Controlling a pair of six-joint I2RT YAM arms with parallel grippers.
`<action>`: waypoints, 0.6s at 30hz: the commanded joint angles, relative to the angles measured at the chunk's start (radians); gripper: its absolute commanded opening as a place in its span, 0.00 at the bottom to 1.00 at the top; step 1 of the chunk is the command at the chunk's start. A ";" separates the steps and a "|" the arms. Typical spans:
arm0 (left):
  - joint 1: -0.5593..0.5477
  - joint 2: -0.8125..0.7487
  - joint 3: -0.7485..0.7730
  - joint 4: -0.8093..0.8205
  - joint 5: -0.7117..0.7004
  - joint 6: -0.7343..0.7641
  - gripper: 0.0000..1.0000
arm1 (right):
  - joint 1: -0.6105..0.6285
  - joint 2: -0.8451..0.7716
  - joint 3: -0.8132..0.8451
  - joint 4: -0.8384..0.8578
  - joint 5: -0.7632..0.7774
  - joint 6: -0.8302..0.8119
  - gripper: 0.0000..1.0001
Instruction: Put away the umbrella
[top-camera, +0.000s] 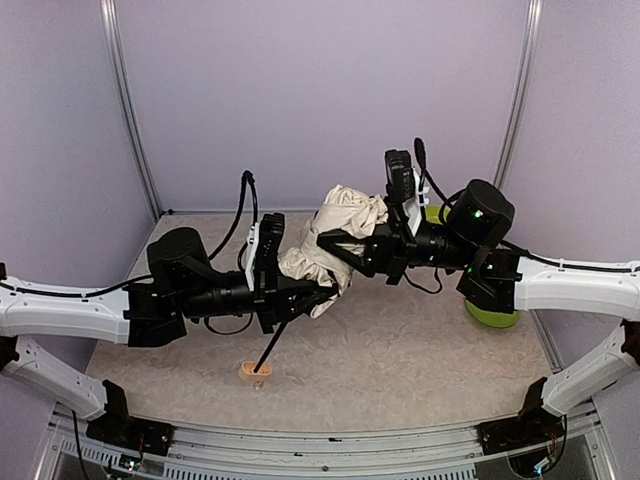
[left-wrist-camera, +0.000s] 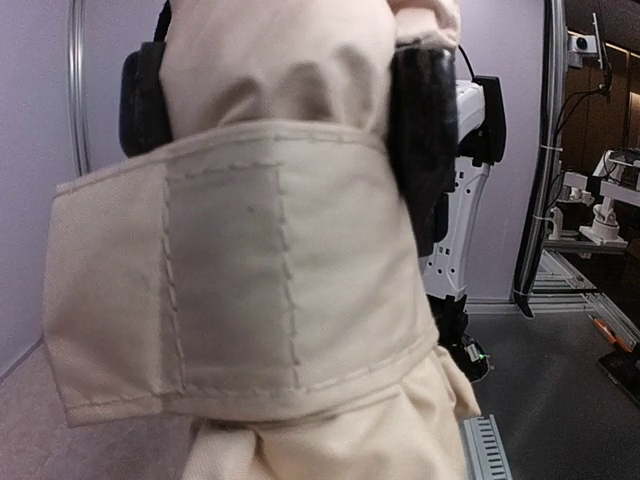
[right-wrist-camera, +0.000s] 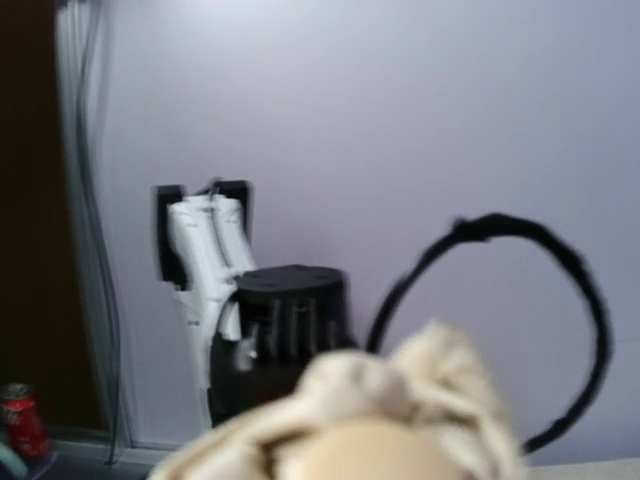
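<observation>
Cream fabric, bunched and bound by its strap (left-wrist-camera: 240, 300), hangs above the table (top-camera: 420, 350). This is the umbrella (top-camera: 340, 225), and its thin black shaft (top-camera: 275, 345) slants down to the beige handle (top-camera: 253, 372), which hangs above the tabletop. Up and right of the handle, the left gripper (top-camera: 318, 293) pinches the bundle, with dark fingers (left-wrist-camera: 425, 150) pressed to either side. Further up-right of the handle, the right gripper (top-camera: 335, 255) lies against the cloth; I cannot tell whether it clamps. A green object (top-camera: 492, 316) sits far right of the handle.
</observation>
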 joint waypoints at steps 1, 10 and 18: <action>-0.003 0.038 0.030 0.030 0.076 -0.002 0.02 | 0.009 0.035 0.020 -0.012 -0.050 0.016 0.26; 0.014 -0.037 -0.082 -0.161 -0.035 0.055 0.99 | -0.009 -0.140 -0.037 -0.263 0.139 -0.119 0.00; 0.033 -0.184 -0.178 -0.237 -0.253 0.094 0.99 | -0.087 -0.204 -0.015 -0.592 0.416 -0.172 0.00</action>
